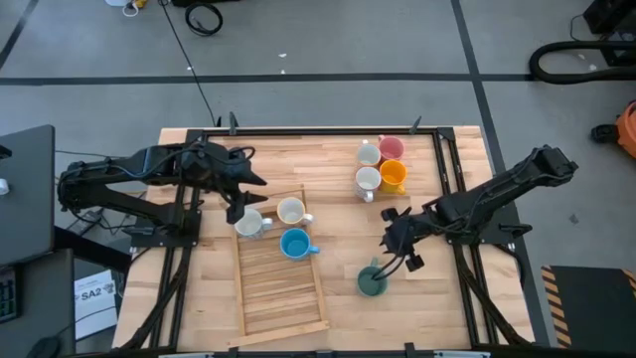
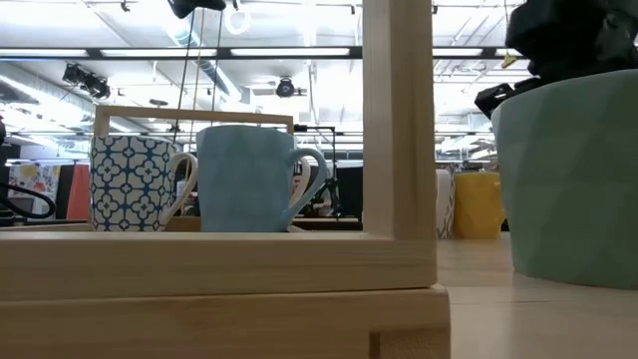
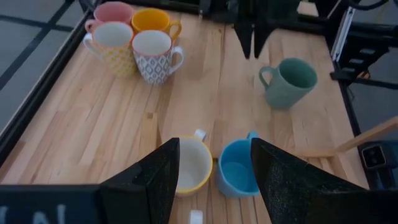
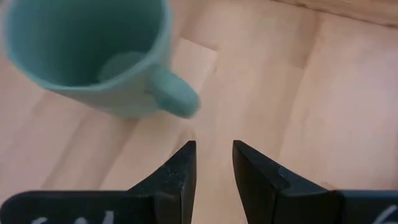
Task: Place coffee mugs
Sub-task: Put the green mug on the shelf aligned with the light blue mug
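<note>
On the wooden surface (image 1: 338, 239), the right claw (image 1: 402, 257) hovers just beside the teal-green mug (image 1: 372, 281), fingers nearly together, pinching nothing. The left claw (image 1: 238, 204), spread, hangs above 3 mugs on the slatted tray (image 1: 281, 293): patterned mug (image 1: 249, 224), cream mug (image 1: 291, 211), blue mug (image 1: 295, 244). 4 more mugs (image 1: 380, 165) cluster at the far edge.

The worktop (image 1: 328, 288) is a light wooden butcher-block surface edged by a dark metal frame (image 1: 452, 159), standing on a grey floor (image 1: 348, 40) crossed by dark taped lines. Black cables (image 1: 204, 18) lie coiled on that floor beyond the far edge, and a dark monitor (image 1: 25, 194) stands off to one side. Seen level across the surface, the room behind is a large open hall with long bright ceiling lights (image 2: 150, 55) and exposed overhead fixtures.
</note>
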Tool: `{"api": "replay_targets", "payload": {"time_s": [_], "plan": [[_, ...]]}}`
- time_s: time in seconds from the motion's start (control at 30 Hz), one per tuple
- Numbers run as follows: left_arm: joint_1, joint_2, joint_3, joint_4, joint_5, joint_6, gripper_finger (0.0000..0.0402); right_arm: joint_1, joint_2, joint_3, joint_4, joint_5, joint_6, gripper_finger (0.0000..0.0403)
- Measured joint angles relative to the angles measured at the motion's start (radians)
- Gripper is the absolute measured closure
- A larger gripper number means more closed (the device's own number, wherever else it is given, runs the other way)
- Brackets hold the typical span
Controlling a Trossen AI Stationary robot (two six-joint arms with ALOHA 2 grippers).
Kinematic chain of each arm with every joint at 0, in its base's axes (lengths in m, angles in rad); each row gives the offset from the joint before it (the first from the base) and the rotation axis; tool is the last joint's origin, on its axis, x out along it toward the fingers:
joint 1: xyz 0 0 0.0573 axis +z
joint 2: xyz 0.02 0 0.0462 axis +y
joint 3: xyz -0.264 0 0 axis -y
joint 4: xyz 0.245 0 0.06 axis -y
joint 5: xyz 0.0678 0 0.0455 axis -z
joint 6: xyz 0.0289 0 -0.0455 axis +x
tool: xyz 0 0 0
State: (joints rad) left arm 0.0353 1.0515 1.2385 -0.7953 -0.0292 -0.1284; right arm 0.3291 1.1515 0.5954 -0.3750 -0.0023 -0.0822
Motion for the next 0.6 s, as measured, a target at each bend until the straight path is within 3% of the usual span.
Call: {"api": "replay_targets", "payload": {"time_s": [0.33,0.6], "plan": [[0.0,0.0,0.0,0.03,0.0,0.0,0.0198,-0.013,0.0,0.005,0.072,0.013,0.076,0.0293],[0.0,0.0,0.0,0.029,0.0,0.0,0.0198,-0.023,0.0,0.075,0.076,-0.09,0.165,0.0293]]}}
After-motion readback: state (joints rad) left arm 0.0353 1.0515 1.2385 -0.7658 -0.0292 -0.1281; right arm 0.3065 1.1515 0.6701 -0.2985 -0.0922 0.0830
